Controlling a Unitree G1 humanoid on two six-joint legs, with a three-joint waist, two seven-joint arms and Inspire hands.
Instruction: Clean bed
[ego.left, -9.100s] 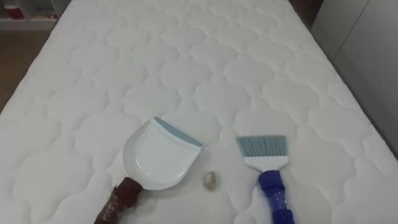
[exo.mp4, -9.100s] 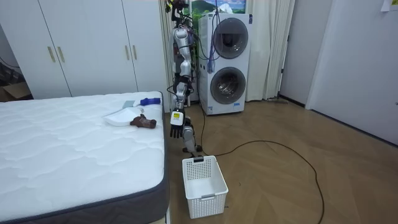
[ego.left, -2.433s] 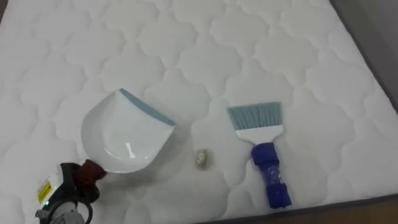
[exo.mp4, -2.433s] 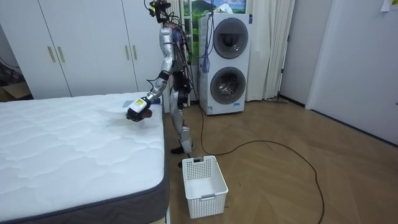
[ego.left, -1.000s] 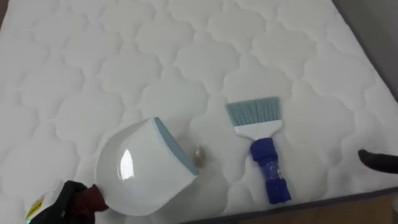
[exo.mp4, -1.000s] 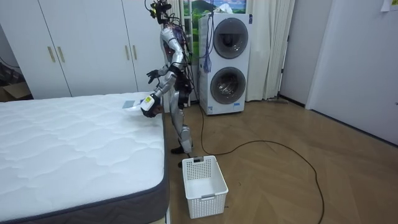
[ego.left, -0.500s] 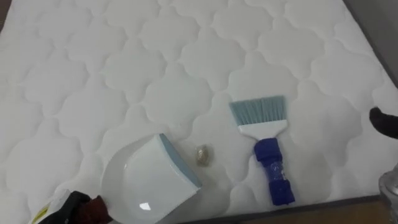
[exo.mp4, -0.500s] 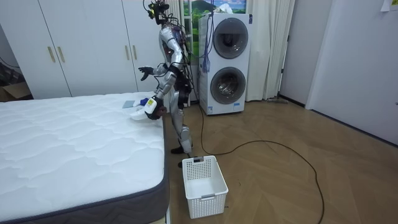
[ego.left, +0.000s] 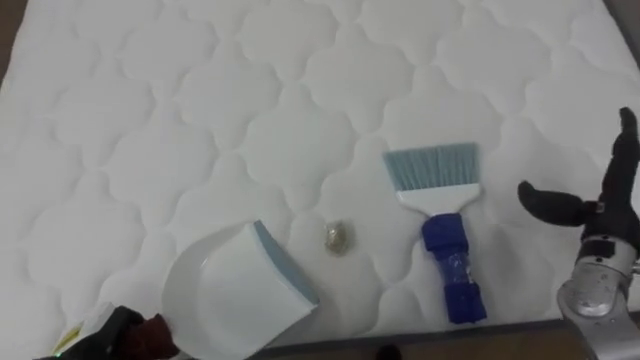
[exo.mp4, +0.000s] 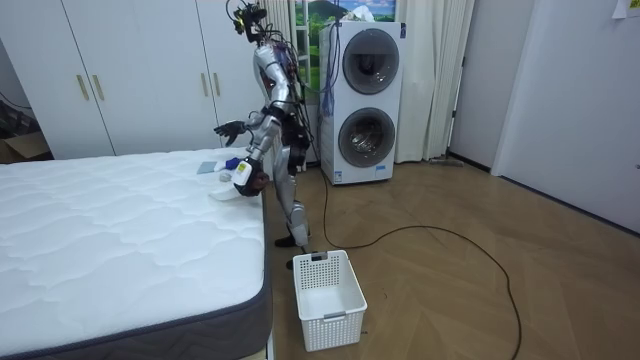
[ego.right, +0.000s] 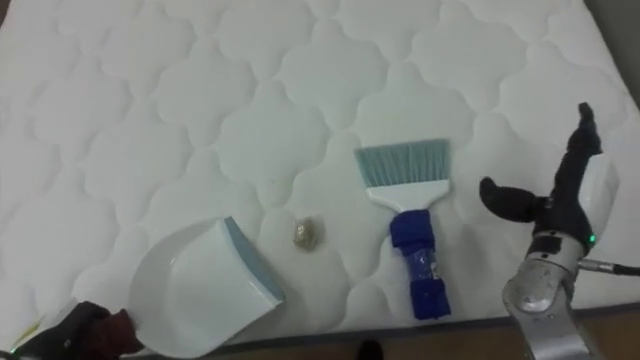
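A white dustpan (ego.left: 232, 298) with a grey-blue lip lies near the front edge of the white quilted mattress (ego.left: 200, 100). My left hand (ego.left: 112, 336) at the lower left is shut on its brown handle. A small crumpled grey ball (ego.left: 336, 237) lies just right of the lip, apart from it. Further right lies a brush (ego.left: 450, 262) with a blue handle and pale blue bristles pointing away from me. My right hand (ego.left: 598, 208) hovers open to the right of the brush, fingers straight, touching nothing. In the room view I stand bent over the bed's (exo.mp4: 100, 250) end.
The mattress's front edge runs just below the dustpan and brush. A white plastic basket (exo.mp4: 330, 285) stands on the wooden floor beside the bed. A stacked washer and dryer (exo.mp4: 370, 90) and white wardrobes (exo.mp4: 140, 70) stand behind.
My right hand has come in from the right edge and now hangs beside the brush. The dustpan has drawn back a little from the ball. The brush has stayed put.
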